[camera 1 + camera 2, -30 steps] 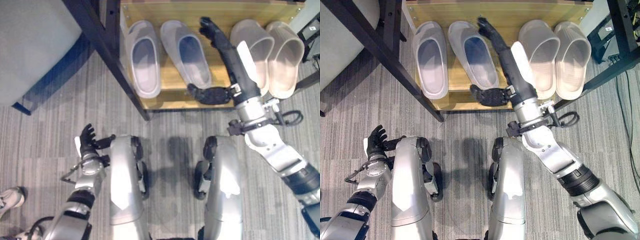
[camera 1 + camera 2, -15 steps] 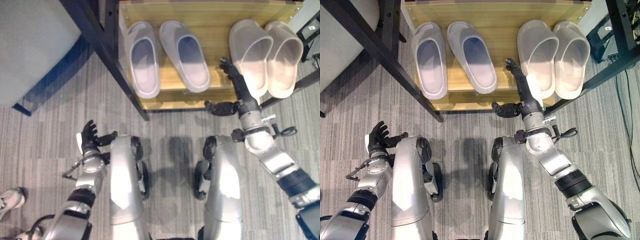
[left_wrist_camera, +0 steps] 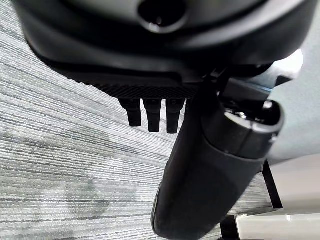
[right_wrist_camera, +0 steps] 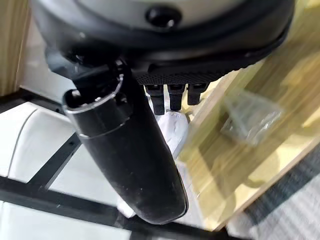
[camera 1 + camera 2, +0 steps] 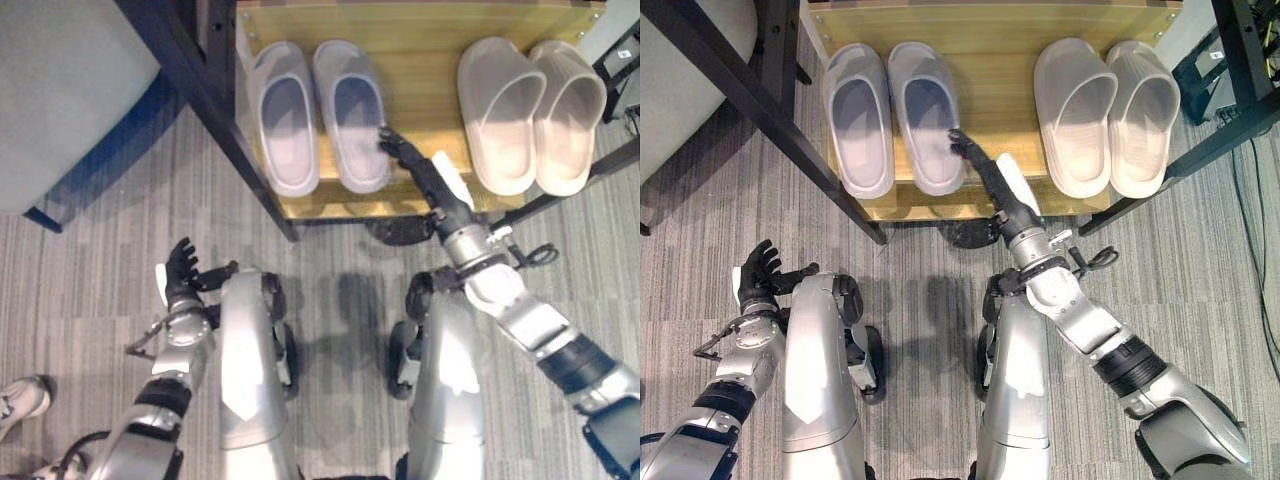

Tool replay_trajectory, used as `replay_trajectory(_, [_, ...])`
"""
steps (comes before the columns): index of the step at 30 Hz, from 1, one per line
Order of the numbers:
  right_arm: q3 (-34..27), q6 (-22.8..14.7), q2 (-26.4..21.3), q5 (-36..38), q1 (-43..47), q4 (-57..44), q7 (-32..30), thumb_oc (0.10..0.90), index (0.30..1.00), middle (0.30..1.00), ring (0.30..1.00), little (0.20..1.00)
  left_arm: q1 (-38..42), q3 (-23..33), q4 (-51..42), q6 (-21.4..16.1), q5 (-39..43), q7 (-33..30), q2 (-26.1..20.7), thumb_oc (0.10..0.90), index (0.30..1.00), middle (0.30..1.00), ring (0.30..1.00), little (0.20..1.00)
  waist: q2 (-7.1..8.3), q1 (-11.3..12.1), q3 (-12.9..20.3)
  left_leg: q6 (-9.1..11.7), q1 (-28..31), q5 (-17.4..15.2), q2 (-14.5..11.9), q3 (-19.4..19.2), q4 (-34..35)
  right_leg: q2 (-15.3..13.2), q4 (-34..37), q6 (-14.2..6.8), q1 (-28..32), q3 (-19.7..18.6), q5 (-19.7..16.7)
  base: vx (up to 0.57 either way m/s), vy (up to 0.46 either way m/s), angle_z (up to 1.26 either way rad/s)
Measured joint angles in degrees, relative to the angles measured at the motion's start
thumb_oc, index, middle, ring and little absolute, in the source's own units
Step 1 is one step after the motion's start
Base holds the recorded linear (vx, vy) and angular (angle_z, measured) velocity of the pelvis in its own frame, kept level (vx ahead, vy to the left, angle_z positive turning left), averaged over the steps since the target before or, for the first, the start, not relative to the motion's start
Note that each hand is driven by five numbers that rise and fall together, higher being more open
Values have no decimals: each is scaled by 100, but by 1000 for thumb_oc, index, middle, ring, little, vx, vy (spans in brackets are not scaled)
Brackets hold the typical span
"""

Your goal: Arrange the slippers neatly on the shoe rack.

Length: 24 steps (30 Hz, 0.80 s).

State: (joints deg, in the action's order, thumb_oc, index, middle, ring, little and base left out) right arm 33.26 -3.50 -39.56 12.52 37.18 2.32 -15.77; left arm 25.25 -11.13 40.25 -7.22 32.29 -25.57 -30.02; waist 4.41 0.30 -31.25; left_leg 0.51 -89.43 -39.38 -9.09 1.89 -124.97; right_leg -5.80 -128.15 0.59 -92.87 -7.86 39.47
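Note:
On the wooden shoe rack (image 5: 425, 45) two lavender slippers (image 5: 283, 120) (image 5: 352, 115) lie side by side at the left, toes toward the back. Two beige slippers (image 5: 500, 115) (image 5: 567, 105) lie together at the right. My right hand (image 5: 418, 172) reaches over the shelf's front edge, open, its straight fingertips against the right side of the inner lavender slipper (image 5: 925, 120); past those fingers the right wrist view shows that slipper (image 4: 172, 131). Low by my left side, over the carpet, my left hand (image 5: 180, 278) stays open and holds nothing.
A black frame post (image 5: 215, 110) runs diagonally along the rack's left side. A grey cushioned seat (image 5: 70, 90) fills the upper left. A person's shoe (image 5: 20, 395) shows at the lower left edge. Grey striped carpet (image 5: 340, 290) lies in front of the rack.
My right hand has swung left from the beige pair to the inner lavender slipper. That slipper has shifted left and straightened, now parallel to its mate. The left hand stayed put.

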Motion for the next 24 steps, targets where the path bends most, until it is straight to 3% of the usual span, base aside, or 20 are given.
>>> replay_trajectory(11, [207, 50, 90, 65, 168, 20, -68, 800, 900, 900, 900, 900, -3, -4, -17, 91, -121, -12, 12, 800, 900, 900, 900, 900, -7, -13, 1, 27, 40, -13, -2, 0, 13, 1, 0, 4, 15, -2, 1, 0, 0, 0])
replay_trajectory(17, [-4, 183, 165, -950, 167, 191, -654, 800, 900, 900, 900, 900, 35, 31, 30, 87, -121, -283, 106, 800, 900, 900, 900, 900, -9, 5, 1, 34, 46, -16, 4, -8, 26, -3, 0, 25, 16, -5, 12, 1, 13, 0])
replay_trajectory(21, [-718, 320, 263, -1774, 46, 290, -1354, 800, 900, 900, 900, 900, 24, 340, -291, -43, -129, -669, 68, 800, 900, 900, 900, 900, -11, 13, 1, 39, 47, -20, 7, -18, 38, -2, 13, 26, 16, -13, 13, 0, 0, 0])
replay_trajectory(24, [-1440, 386, 235, -2833, -205, -104, -1954, 800, 900, 900, 900, 900, -210, 738, -952, -243, -492, -1008, 3, 800, 900, 900, 900, 900, -10, 30, 1, 48, 50, -22, 7, -26, 94, 2, 60, 28, 11, -5, 14, 0, 0, 0])
